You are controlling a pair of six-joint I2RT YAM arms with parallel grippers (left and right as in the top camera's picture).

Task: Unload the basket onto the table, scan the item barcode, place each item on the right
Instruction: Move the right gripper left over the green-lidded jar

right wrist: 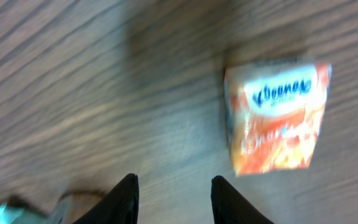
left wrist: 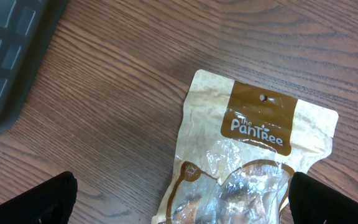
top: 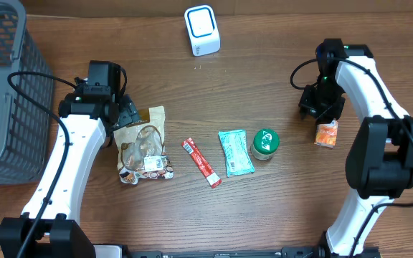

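A white and blue scanner (top: 202, 30) stands at the table's far edge. A brown "Pantree" snack bag (top: 143, 147) (left wrist: 253, 143) lies flat. My left gripper (top: 127, 115) (left wrist: 182, 190) hangs wide open over the bag's upper left edge, one finger on each side, and nothing is gripped. A small orange packet (top: 327, 133) (right wrist: 278, 118) lies on the table at the right. My right gripper (top: 320, 113) (right wrist: 174, 186) is partly open just beside it. Between its fingers there is only bare wood.
A grey mesh basket (top: 6, 86) (left wrist: 8, 56) sits at the far left. A red stick pack (top: 202, 162), a teal packet (top: 235, 151) and a green-lidded jar (top: 265, 143) lie in a row mid-table.
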